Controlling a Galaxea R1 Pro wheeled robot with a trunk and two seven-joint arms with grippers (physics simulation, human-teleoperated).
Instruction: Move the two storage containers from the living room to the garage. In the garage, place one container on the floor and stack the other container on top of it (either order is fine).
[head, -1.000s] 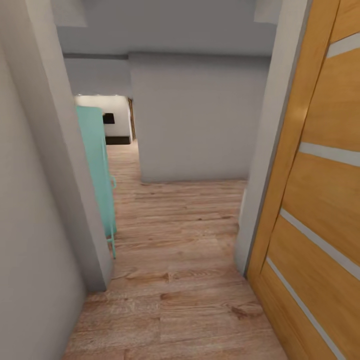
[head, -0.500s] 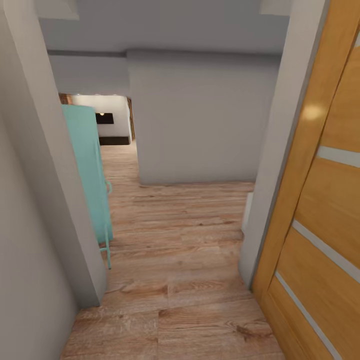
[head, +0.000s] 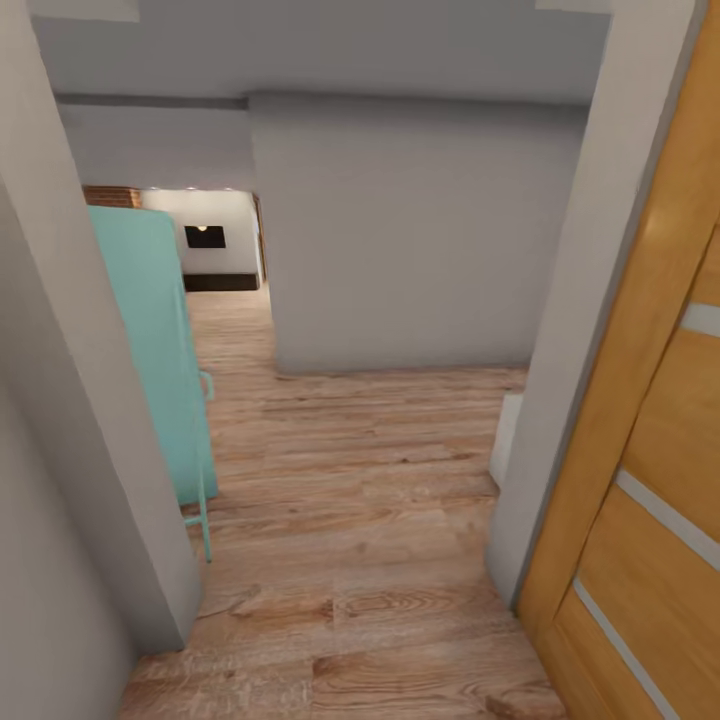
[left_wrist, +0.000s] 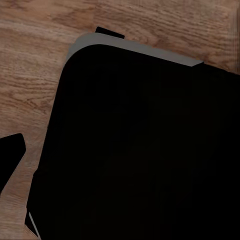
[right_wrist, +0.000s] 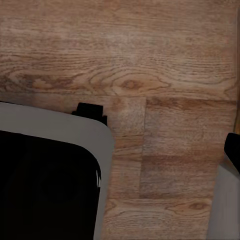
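Containers out of sight; robot in a doorway on wood floor (head: 370, 560).
Hall runs ahead past a teal cabinet (head: 150, 340) toward a brick chimney (head: 110, 196), likely the living room; door (head: 640, 430) at right. Gripper state: cannot tell.

Seen through a doorway between pale grey walls (head: 400, 230). Light wood-plank floor (head: 350, 500) running ahead into a corridor. At left, a turquoise cabinet (head: 160, 350) on thin legs. At right, an open light wooden door (head: 650, 430) with pale glass slits. Far back, red brick (head: 110, 196) and a lit white wall (head: 215, 215).
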